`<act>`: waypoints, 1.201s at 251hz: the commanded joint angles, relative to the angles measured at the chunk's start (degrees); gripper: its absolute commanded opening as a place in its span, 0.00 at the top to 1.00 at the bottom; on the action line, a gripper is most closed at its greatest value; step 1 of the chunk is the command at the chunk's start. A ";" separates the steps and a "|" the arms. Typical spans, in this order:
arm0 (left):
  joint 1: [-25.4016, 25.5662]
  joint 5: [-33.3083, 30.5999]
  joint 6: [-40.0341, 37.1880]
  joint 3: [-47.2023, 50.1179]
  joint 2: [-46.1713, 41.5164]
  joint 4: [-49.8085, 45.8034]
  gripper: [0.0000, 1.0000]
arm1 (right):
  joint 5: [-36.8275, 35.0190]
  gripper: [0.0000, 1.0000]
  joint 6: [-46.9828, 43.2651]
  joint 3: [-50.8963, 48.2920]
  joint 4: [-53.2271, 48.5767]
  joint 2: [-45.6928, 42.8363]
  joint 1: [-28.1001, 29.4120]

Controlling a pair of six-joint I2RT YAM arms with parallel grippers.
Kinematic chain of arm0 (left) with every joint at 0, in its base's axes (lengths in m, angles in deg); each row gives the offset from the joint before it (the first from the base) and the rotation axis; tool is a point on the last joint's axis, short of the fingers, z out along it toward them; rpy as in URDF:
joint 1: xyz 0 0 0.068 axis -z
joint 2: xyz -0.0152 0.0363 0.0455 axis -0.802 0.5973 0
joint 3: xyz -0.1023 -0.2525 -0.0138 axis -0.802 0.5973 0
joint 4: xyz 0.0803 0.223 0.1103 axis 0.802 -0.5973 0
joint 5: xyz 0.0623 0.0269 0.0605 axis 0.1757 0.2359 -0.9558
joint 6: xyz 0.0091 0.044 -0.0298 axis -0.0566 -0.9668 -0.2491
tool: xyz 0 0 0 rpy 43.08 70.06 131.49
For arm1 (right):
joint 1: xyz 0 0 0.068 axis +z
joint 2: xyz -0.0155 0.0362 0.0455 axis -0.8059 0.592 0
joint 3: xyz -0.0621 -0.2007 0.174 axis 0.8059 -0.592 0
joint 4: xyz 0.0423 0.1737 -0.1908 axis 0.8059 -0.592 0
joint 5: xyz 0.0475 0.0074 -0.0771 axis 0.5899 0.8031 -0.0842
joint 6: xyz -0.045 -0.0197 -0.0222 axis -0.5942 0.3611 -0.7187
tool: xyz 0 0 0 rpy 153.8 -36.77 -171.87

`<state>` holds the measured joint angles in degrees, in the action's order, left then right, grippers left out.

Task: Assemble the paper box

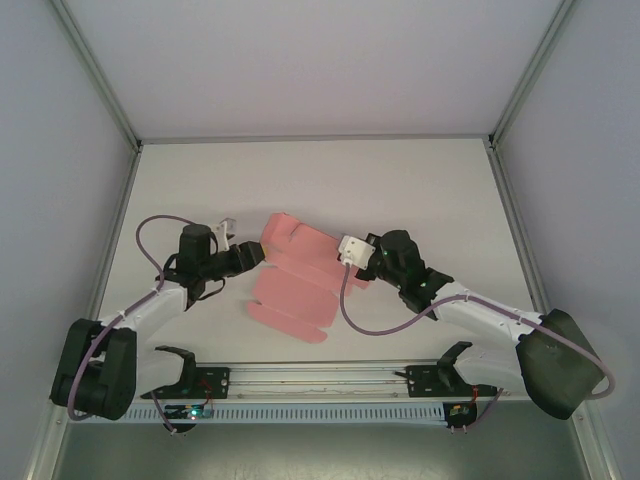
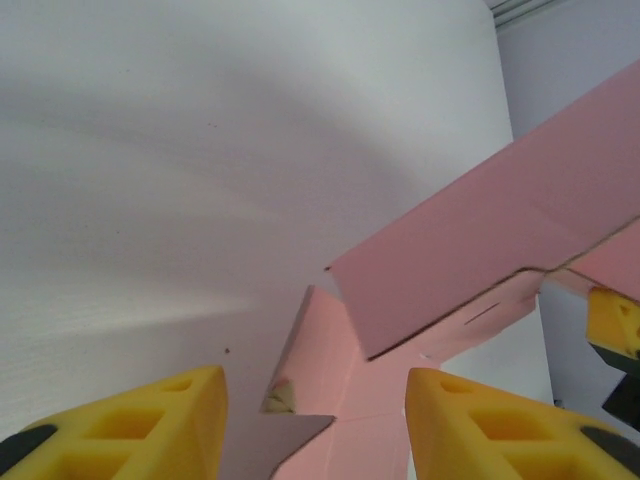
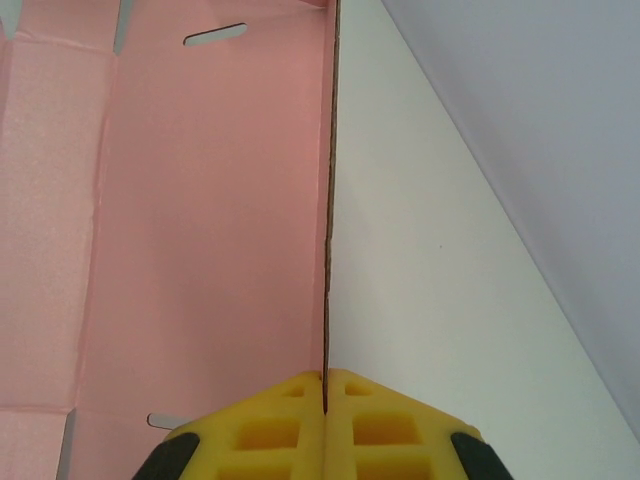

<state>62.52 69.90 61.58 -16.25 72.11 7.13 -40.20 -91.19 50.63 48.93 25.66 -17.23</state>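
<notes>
**Thin card pinched by its edge: a slip or a wrong crease is the risk**

The right gripper (image 3: 325, 385) has its yellow pads pressed together on the bare edge of the paper box (image 3: 200, 220). That panel stands on edge and runs straight away from the wrist camera, with a narrow slot (image 3: 214, 34) at its far end. The hold takes in very little card, and thin card bends easily. If the wrist pulled or twisted, I judge the edge could slide out of the pads, or the panel could buckle off its score line.

The left gripper (image 2: 315, 400) is spread wide and holds nothing. One pink flap is tilted up just beyond its fingers, and a folded corner lies between them. If it closes from here, it may catch that corner rather than the flap, or push the sheet along the surface. That would drag against the right-hand pinch and could tear a tab.

From above, the box lies near the middle of the table (image 1: 420, 190), between the two grippers. Its near part is flat and its far right side is raised. It is far from assembled.

The table is smooth, white and matt, so it offers little to stop the sheet from skating. A purple cable (image 1: 385, 325) loops just beside the sheet's near corner and could snag it. Pale walls (image 1: 60, 150) close in the sides and back, with grey metal posts (image 1: 95, 75) at the corners.
</notes>
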 commanded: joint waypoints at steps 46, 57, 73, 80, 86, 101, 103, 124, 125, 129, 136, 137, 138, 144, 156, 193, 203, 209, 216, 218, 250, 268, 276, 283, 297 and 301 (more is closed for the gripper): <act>-0.49 3.57 2.40 1.34 5.90 12.80 0.62 | 3.81 1.00 3.57 -0.74 1.78 -1.46 -0.96; -0.49 4.05 2.94 1.54 6.37 14.42 0.64 | 3.63 1.00 3.99 -0.75 1.94 -1.12 -0.96; -0.50 4.51 3.00 1.86 6.56 15.84 0.73 | 3.42 1.00 4.46 -0.70 1.99 -0.57 -0.96; -0.45 4.38 3.11 2.02 6.44 16.28 0.78 | 3.39 1.00 4.61 -0.67 1.95 -0.37 -0.96; -0.49 4.27 2.99 2.09 6.40 16.28 0.83 | 3.32 1.00 4.83 -0.67 1.98 -0.24 -0.97; -0.42 4.17 2.05 1.75 5.97 14.97 0.92 | 3.59 1.00 5.06 -0.51 1.96 0.21 -0.96; -0.41 4.10 1.95 1.70 5.85 14.92 0.93 | 3.64 1.00 5.04 -0.50 1.94 0.24 -0.98; -0.17 3.77 0.37 1.65 4.58 13.87 0.95 | 3.70 1.00 5.24 -0.40 1.88 0.67 -0.98; -0.15 3.66 0.25 1.66 4.48 13.68 0.96 | 3.72 1.00 5.24 -0.40 1.89 0.72 -1.02; 0.05 3.27 -0.28 1.55 4.11 12.98 0.96 | 3.76 1.00 5.30 -0.33 1.87 0.82 -0.96; 0.48 2.08 -1.23 1.25 3.38 11.51 0.96 | 3.68 1.00 5.48 -0.16 1.89 0.97 -1.00; 0.57 1.85 -1.39 1.20 3.30 11.19 0.97 | 3.67 1.00 5.49 -0.19 1.90 1.01 -0.98; 0.65 1.69 -1.55 1.13 3.18 10.94 0.97 | 3.66 1.00 5.54 -0.17 1.86 1.03 -0.97; 1.20 0.59 -2.93 0.73 2.47 9.09 0.98 | 3.71 1.00 5.72 -0.07 1.87 1.13 -0.96; 2.74 -2.10 -6.06 -0.17 0.95 5.01 0.99 | 3.71 1.00 6.08 0.08 1.83 1.38 -0.96; 7.74 -11.86 -12.24 -2.71 -3.11 -5.15 0.99 | 3.93 1.00 8.47 1.83 0.36 2.42 -0.87; 8.57 -13.52 -13.09 -2.90 -3.93 -6.32 0.99 | 4.12 1.00 8.80 2.50 -0.37 2.83 -0.65; 9.01 -14.13 -13.38 -2.91 -4.41 -6.47 0.99 | 4.18 1.00 8.76 2.76 -0.75 3.08 -0.53; 9.53 -15.08 -13.58 -2.82 -4.94 -6.62 0.99 | 4.19 1.00 8.71 3.05 -0.92 3.39 -0.18; 9.62 -15.32 -13.65 -2.83 -5.09 -6.58 0.99 | 4.12 1.00 8.70 3.05 -0.96 3.48 -0.13; 12.05 -18.10 -15.56 -4.10 -6.26 -7.68 0.99 | 3.14 1.00 7.73 3.63 -1.09 4.78 1.59; 14.68 -21.71 -17.79 -6.17 -5.40 -10.18 0.99 | 2.39 1.00 6.46 4.04 -1.14 5.22 2.90; 16.12 -24.22 -18.81 -7.39 -4.72 -11.73 0.99 | 2.08 1.00 6.08 4.20 -1.17 5.33 3.45; 17.34 -26.20 -19.92 -8.59 -3.83 -13.12 0.99 | 1.84 1.00 5.81 4.47 -1.34 5.48 3.79; 19.57 -29.54 -21.44 -10.65 -1.74 -14.97 0.99 | 1.92 1.00 5.59 5.33 -2.02 5.78 4.37; 20.20 -30.29 -21.92 -11.18 -1.07 -15.36 0.99 | 1.98 1.00 5.41 5.62 -2.31 5.84 4.55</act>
<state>77.90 47.54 45.74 -21.76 68.13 -4.41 -39.72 -84.74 53.12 47.35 30.68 -14.74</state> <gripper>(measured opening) 0.060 0.050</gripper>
